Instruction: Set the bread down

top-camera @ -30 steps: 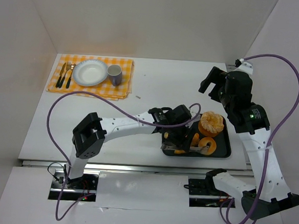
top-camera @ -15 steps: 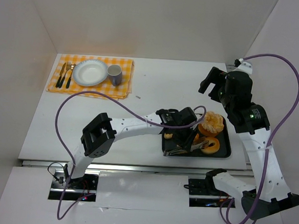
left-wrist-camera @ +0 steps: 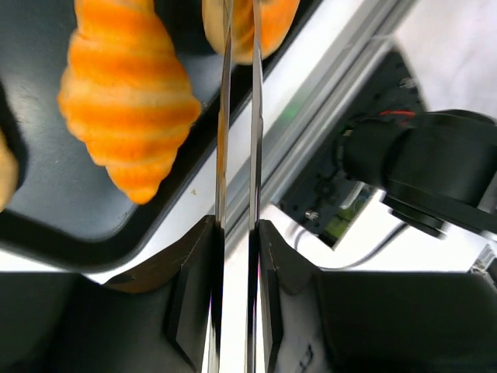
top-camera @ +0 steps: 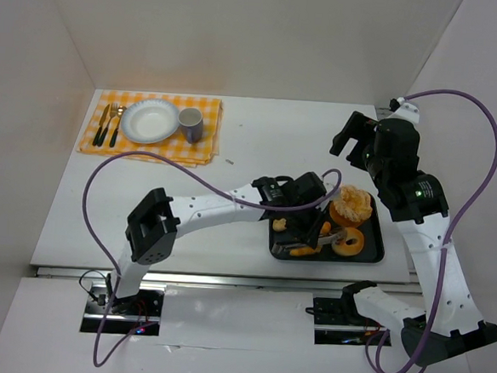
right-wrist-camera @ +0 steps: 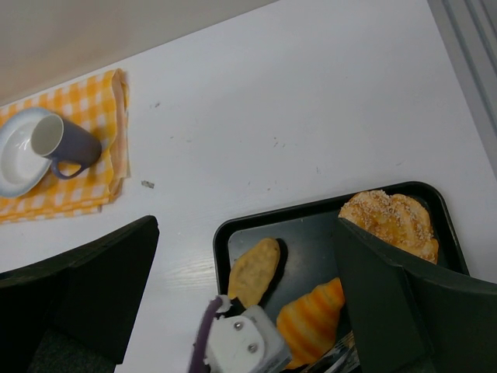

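White walls close in a white desk (top-camera: 260,145) on three sides. From its base at the near edge the left arm (top-camera: 213,208) rises, bends at the elbow and stretches low and rightward over the black tray (top-camera: 382,247). The right arm (top-camera: 428,242) stands tall with its wrist bent back, holding the right tool (top-camera: 348,135) high above the desk's far right, fingers spread wide. A yellow checked cloth (top-camera: 204,148) at the far left carries a white plate (top-camera: 149,121), a dark mug (top-camera: 190,124) and cutlery (top-camera: 109,126). In the tray lie a seeded bun (top-camera: 352,206), a striped croissant (left-wrist-camera: 128,101), the bread (top-camera: 349,242), which is a glazed ring at the near right, and a pale roll (top-camera: 280,225). The left tool (top-camera: 329,236) has thin blades nearly pressed together, reaching onto the bread's edge. Their tips are cut off in the wrist view, so I cannot tell whether they pinch it.
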`<control>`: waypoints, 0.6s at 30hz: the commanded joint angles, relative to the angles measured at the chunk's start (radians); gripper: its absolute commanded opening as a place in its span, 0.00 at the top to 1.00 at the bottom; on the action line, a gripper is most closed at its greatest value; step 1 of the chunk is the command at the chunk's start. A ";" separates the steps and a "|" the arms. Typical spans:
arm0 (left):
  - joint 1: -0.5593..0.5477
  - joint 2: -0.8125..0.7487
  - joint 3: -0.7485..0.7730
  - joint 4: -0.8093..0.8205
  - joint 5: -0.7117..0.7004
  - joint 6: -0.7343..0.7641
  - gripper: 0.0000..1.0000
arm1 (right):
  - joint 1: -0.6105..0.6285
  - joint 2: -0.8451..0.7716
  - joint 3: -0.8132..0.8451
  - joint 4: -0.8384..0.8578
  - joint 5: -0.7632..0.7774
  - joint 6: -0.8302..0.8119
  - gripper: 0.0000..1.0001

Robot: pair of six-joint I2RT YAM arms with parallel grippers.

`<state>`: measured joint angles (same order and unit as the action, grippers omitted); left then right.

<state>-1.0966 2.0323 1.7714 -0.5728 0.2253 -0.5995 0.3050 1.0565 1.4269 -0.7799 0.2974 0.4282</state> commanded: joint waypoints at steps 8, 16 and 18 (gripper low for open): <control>0.061 -0.282 -0.096 0.011 0.015 0.018 1.00 | -0.001 -0.013 0.026 -0.004 0.002 -0.006 0.00; 0.217 -0.449 -0.275 0.031 0.077 0.009 1.00 | -0.001 -0.013 0.035 -0.004 0.014 -0.006 0.00; 0.253 -0.504 -0.297 0.031 0.086 0.018 1.00 | -0.001 -0.023 0.035 -0.004 0.014 -0.006 0.00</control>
<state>-0.8791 1.6260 1.4879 -0.5705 0.2680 -0.5949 0.3050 1.0561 1.4269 -0.7799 0.2996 0.4286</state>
